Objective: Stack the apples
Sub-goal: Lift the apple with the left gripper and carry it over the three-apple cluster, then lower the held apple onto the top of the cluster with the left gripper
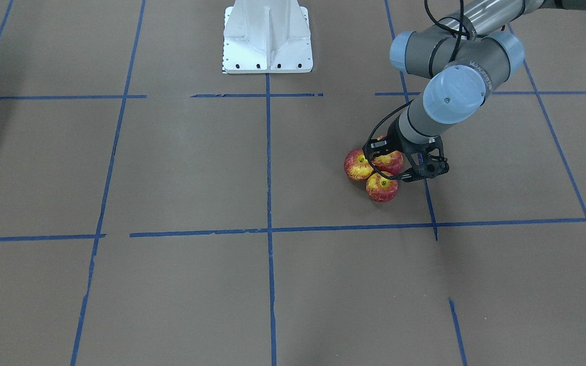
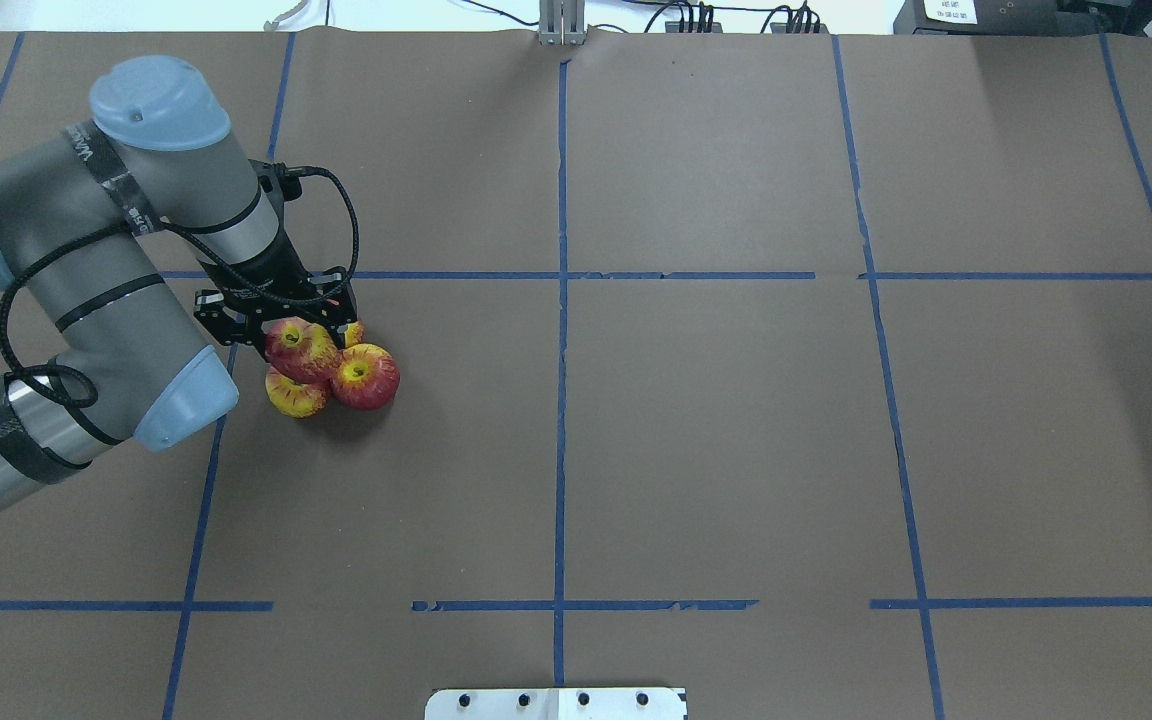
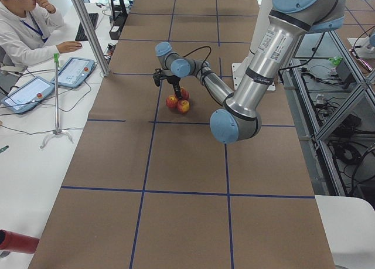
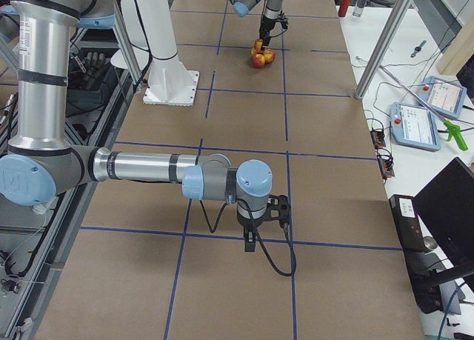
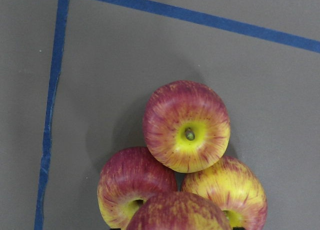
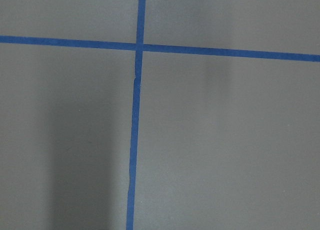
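Four red-and-yellow apples sit in a tight cluster on the brown table. Three lie on the table: one, one, and one mostly hidden behind. The fourth apple rests on top of them, between the fingers of my left gripper, which points straight down and is shut on it. In the left wrist view the held apple fills the bottom edge above the three lower apples. In the front view the held apple sits in the left gripper. My right gripper shows only in the exterior right view, and it is open.
Blue tape lines divide the brown table into squares. The robot's white base stands at the table's robot side. An operator sits at a side desk with tablets. The right wrist view shows only table and a tape cross.
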Tool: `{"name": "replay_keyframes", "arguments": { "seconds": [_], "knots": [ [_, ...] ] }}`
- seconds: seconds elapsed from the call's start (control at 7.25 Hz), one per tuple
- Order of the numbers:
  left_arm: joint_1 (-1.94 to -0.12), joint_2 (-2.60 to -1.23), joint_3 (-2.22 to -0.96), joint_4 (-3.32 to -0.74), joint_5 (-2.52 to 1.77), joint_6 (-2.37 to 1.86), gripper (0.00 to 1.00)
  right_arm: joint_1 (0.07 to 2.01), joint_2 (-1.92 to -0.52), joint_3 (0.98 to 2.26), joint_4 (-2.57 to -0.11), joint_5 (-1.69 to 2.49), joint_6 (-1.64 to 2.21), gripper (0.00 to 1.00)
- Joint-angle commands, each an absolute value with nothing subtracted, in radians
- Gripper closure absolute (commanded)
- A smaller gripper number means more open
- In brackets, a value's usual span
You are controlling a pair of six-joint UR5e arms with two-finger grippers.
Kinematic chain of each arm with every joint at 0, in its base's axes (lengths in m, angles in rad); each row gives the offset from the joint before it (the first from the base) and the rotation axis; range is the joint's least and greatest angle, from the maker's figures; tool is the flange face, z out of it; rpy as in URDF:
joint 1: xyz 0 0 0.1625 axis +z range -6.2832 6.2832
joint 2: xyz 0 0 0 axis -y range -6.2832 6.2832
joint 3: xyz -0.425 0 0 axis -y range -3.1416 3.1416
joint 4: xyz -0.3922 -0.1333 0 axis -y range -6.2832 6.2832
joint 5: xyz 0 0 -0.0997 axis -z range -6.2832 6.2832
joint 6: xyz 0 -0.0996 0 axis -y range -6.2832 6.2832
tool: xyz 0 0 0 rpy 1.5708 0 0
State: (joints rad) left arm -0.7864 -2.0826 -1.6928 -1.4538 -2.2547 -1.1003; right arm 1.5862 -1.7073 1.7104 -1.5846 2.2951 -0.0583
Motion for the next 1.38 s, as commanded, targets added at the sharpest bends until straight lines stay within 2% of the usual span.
{"name": "replay_keyframes", "arguments": {
  "seconds": [0.0, 1.24],
  "knots": [
    [-0.784, -2.085, -1.692, -1.456, -2.237, -1.097, 1.00, 1.586, -1.707, 1.710, -1.585, 2.295, -0.058, 0.00],
    [-0.762, -2.080, -1.686, -1.509, -2.192, -1.094, 1.00, 1.586, -1.707, 1.710, -1.585, 2.295, -0.058, 0.00]
  ]
}}
